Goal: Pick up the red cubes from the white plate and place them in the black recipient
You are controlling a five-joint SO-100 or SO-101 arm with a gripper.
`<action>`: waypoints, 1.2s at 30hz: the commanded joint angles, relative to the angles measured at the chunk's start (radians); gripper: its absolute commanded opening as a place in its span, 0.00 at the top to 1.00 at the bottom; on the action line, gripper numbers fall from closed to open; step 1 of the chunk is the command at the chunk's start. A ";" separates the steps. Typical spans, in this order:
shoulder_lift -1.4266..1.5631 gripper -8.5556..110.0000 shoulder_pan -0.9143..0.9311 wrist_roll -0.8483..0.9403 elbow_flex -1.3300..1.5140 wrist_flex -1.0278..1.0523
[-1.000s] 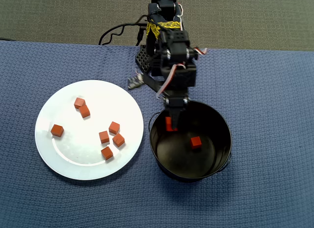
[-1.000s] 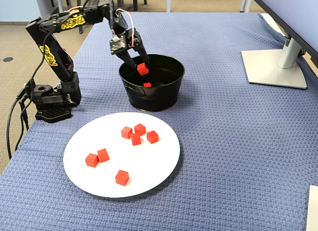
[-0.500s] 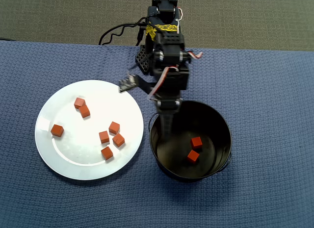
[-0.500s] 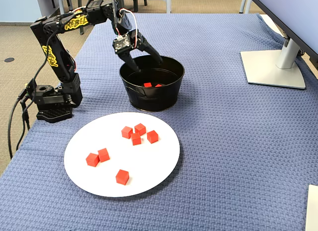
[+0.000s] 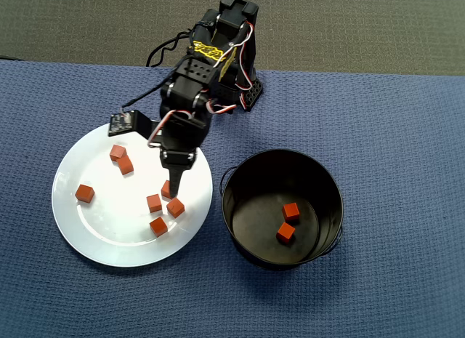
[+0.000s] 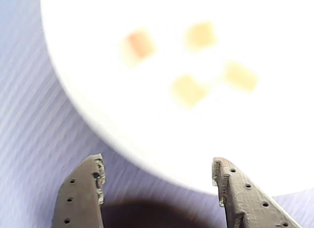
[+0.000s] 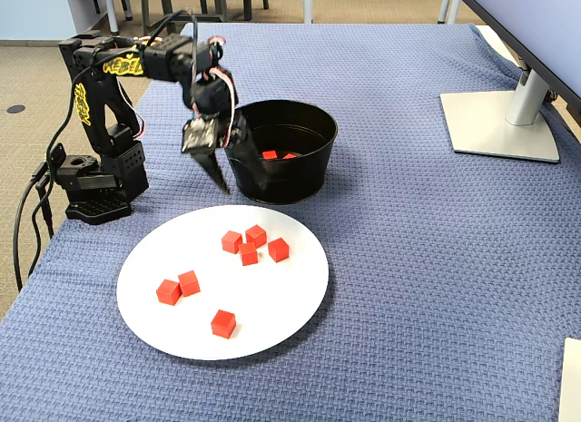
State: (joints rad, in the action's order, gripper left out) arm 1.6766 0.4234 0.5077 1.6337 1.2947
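Several red cubes (image 5: 154,203) lie on the white plate (image 5: 102,229) at the left of the overhead view. One group of them sits near the plate's right side, a pair (image 5: 121,158) near its top and a single one (image 5: 85,193) at its left. Two red cubes (image 5: 288,222) rest inside the black recipient (image 5: 320,178) to the right. My gripper (image 5: 176,184) hangs open and empty over the plate's right part, partly covering one cube. The wrist view shows both fingers (image 6: 93,179) spread, with the overexposed plate (image 6: 196,139) and blurred cubes (image 6: 189,88) beyond them.
The arm's base (image 7: 91,191) stands on the blue cloth (image 7: 408,259) behind the plate (image 7: 272,304) at the left of the fixed view. A monitor stand (image 7: 499,122) occupies the far right. The recipient (image 7: 281,181) sits close beside the plate's far edge.
The gripper opened over the recipient and the cube it held dropped in, making two inside. The arm then swung left out of the recipient to the plate.
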 commanded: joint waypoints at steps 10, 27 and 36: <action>0.074 0.72 0.091 0.589 0.166 -0.064; 0.083 0.72 0.048 1.108 0.216 -0.127; 0.002 0.74 0.037 1.144 0.222 -0.225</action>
State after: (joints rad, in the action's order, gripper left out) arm 1.6904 0.4663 1.6291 1.8837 1.1137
